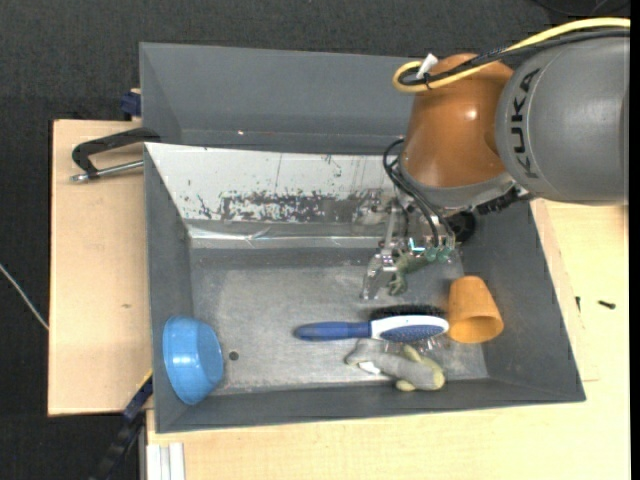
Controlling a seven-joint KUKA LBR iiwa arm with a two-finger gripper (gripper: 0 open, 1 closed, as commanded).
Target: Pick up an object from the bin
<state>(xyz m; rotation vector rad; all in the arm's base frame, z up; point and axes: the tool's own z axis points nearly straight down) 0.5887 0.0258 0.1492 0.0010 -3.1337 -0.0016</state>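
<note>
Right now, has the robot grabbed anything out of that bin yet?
Nothing looks picked yet: the blue bowl, blue-handled brush, orange cup and a pale lump all lie on the bin floor. The gripper hangs just above the brush's head, beside the cup. Grasping one thing and lifting it out are left.

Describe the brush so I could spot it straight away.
In the grey bin, look at the floor's lower-right part, just below the claw. The brush lies flat there; its long blue handle and white-edged head set it apart from the orange cup and beige lump.
</note>
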